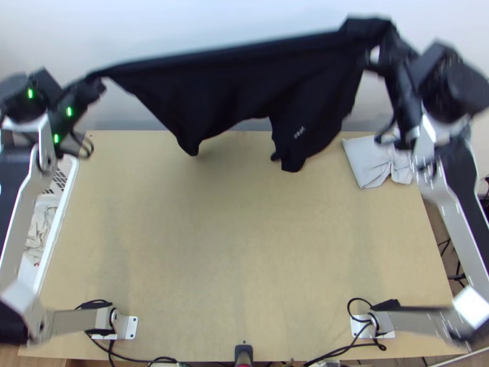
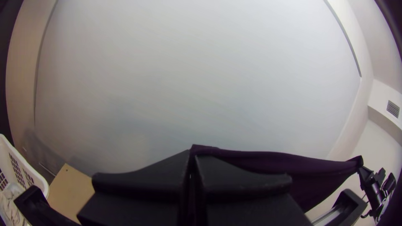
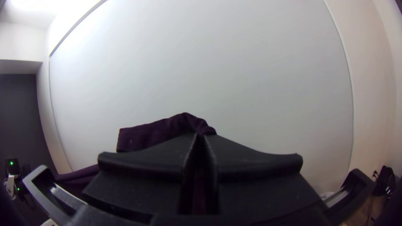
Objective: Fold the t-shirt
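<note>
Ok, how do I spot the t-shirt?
Look to the far edge of the table. There the t-shirt hangs between the left gripper and right gripper, dark and held up, unlike the pale bundle on the table.

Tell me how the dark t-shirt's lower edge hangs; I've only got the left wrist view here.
Observer: From the top view, the t-shirt drops to two low points, with the edge arching up between them. Both show against the far part of the table.
Operator: Describe the cloth at the right pincer.
Observer: It's bunched at the right pincer, and in the right wrist view a short flap sticks out to one side of the tips.
Operator: Name anything lying on the table near that arm.
Observer: A light grey cloth, at the far right corner, partly behind the right arm in the top view.
</note>
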### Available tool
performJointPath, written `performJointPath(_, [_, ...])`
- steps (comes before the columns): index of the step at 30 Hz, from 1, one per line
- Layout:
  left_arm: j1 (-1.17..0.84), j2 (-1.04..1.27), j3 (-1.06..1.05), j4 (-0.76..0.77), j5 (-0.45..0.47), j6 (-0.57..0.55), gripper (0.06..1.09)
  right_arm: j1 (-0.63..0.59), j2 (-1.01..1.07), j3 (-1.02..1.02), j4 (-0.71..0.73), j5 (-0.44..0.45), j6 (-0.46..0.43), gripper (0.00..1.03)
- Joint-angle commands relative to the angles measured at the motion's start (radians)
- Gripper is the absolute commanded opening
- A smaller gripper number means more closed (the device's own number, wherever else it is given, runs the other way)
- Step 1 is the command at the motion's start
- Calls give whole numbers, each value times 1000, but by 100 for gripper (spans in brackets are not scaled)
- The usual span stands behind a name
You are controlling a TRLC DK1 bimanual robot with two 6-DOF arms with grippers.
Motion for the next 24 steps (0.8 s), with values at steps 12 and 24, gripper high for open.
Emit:
performJointPath(12, [-120, -708, -671, -293, 211, 181, 9, 163, -946, -815, -536, -142, -13, 3])
performJointPath(24, [-205, -926, -680, -614, 251, 218, 9, 195, -1020, -596, -1070, -473, 48, 3])
